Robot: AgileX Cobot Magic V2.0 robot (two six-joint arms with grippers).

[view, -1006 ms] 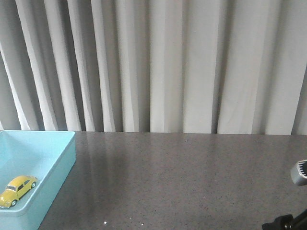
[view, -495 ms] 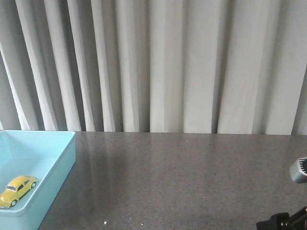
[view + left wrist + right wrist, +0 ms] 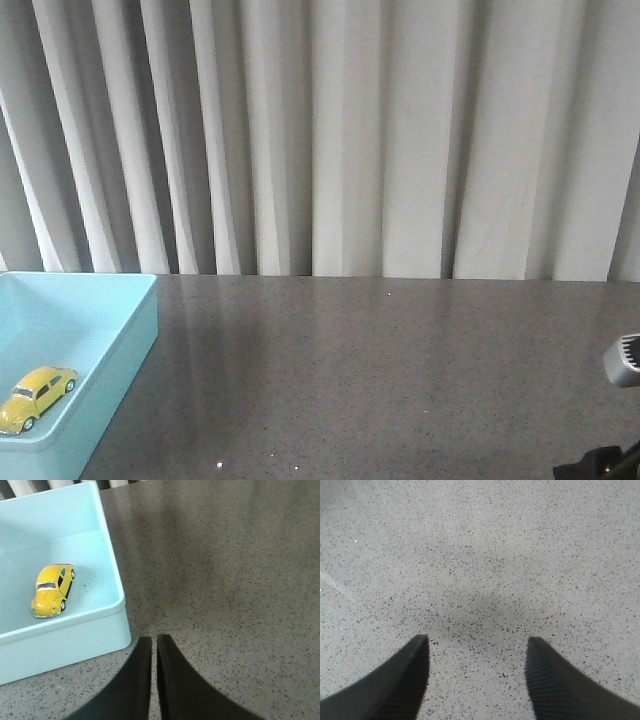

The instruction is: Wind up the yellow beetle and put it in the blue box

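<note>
The yellow beetle [image 3: 36,397] rests on its wheels on the floor of the blue box [image 3: 130,340] at the table's left edge. It also shows in the left wrist view [image 3: 51,589], inside the box [image 3: 90,630]. My left gripper [image 3: 154,641] is shut and empty, over the grey tabletop just outside the box's near corner. My right gripper [image 3: 477,642] is open and empty above bare tabletop. In the front view only part of the right arm [image 3: 600,466] shows at the bottom right corner; the left arm is out of that view.
The speckled grey tabletop [image 3: 380,370] stretches from the box to the right edge. A white pleated curtain [image 3: 330,140] hangs behind the table. A grey object [image 3: 624,360] pokes in at the right edge.
The right arm at the bottom right corner has shifted slightly, first left and then back down to the right. The beetle and the box have not moved.
</note>
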